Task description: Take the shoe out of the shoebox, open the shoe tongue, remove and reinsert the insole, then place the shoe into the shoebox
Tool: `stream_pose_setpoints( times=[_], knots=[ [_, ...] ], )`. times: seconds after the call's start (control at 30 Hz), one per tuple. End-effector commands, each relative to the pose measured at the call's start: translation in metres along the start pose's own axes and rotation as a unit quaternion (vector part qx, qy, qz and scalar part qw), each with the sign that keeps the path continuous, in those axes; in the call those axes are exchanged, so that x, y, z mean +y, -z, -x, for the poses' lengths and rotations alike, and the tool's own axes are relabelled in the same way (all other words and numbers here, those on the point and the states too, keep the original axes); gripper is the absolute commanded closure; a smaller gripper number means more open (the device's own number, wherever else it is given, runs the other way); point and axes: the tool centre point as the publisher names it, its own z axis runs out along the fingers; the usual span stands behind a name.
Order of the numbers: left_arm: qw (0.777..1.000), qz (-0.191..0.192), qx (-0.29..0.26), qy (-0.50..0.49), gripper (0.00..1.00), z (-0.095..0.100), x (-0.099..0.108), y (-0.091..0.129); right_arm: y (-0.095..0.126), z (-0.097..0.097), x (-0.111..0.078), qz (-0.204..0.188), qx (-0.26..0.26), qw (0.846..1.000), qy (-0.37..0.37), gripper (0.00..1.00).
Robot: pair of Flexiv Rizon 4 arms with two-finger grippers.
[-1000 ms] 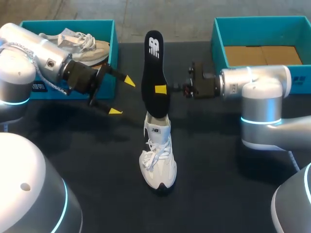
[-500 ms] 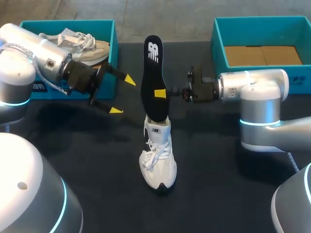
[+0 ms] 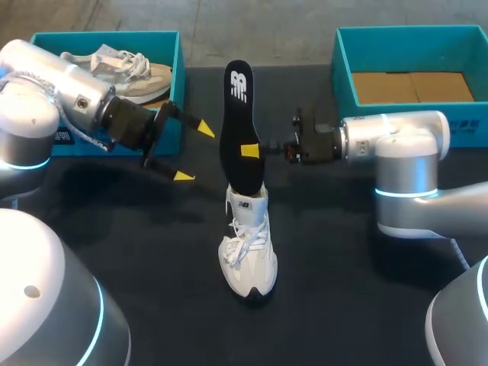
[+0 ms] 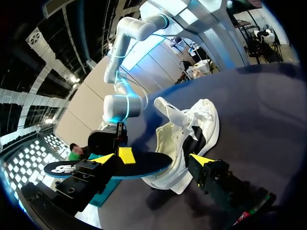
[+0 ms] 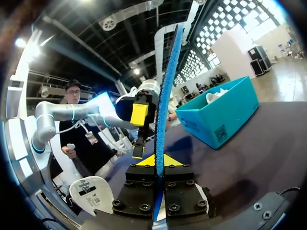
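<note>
A white shoe stands on the dark table, toe toward me. A black insole is held upright above it, its lower end at the shoe's opening. My right gripper is shut on the insole's middle from the right; in the right wrist view the insole's blue edge runs up from between the gripper's tips. My left gripper is open, just left of the insole and touching nothing. In the left wrist view the insole and shoe lie ahead of the left gripper's spread fingers.
A teal shoebox at the back left holds a second pale shoe. Another teal shoebox at the back right has a brown cardboard floor. Bare dark tabletop surrounds the shoe.
The right gripper has carried the insole down and slightly left, bringing its lower end closer into the shoe. The left gripper has stayed open, shifting only slightly.
</note>
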Motion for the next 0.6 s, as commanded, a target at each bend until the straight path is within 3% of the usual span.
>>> stream_pose_setpoints(
  times=[0.03,0.6],
  knots=[
    [1.0,0.005,0.008,-0.002,0.0,0.001,0.004,-0.002,-0.003,0.001,-0.002,0.0,0.002,1.0,-0.001,1.0],
    [1.0,0.023,-0.008,0.02,0.0,-0.009,0.019,0.011,-0.003,0.0,-0.01,-0.005,0.001,1.0,-0.007,1.0]
  ],
)
